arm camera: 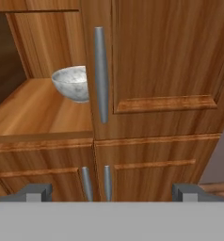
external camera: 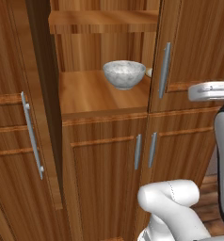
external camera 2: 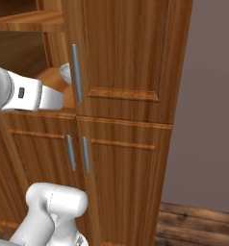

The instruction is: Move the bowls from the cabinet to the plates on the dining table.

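Both fingers (arm camera: 35,192) spread wide, facing the cabinet (arm camera: 161,70) door's handle (arm camera: 101,75).

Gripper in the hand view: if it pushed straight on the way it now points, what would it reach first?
Probably the closed upper right door of the cabinet, near its grey bar handle. The open gripper faces that panel; the marbled bowl sits left of its line. Depth is uncertain.
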Tool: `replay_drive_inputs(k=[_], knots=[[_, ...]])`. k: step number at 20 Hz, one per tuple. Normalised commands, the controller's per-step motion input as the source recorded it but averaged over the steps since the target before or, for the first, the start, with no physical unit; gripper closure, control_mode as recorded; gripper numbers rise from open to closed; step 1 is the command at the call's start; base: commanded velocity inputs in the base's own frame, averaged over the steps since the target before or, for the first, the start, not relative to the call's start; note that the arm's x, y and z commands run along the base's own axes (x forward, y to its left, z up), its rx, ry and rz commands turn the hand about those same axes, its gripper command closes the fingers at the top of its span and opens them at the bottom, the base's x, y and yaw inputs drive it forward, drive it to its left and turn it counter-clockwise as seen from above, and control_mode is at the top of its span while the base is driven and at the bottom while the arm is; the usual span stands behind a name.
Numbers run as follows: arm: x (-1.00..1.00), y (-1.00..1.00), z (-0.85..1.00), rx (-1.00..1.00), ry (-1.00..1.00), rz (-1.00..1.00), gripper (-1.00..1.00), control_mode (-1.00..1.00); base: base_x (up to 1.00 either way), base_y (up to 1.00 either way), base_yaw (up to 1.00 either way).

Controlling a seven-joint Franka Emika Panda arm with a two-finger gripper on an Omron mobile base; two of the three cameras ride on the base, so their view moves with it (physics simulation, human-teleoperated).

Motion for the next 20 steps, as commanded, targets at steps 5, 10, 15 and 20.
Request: replay_drive_inputs(k=[5,10,15,20], knots=[[0.18,0.00,0.00,0.02,0.00,0.00,-1.00,-1.00,0.00,0.00,0.00],[0.12,0.00,0.00,0.04,0.00,0.03,-1.00,-1.00,0.00,0.00,0.00],[0.13,0.00,0.00,0.03,0.00,0.05,-1.00,-1.00,0.00,0.00,0.00],[0.34,0.00,-0.01,0.01,0.00,0.05,-1.00,-1.00,0.00,0.00,0.00]])
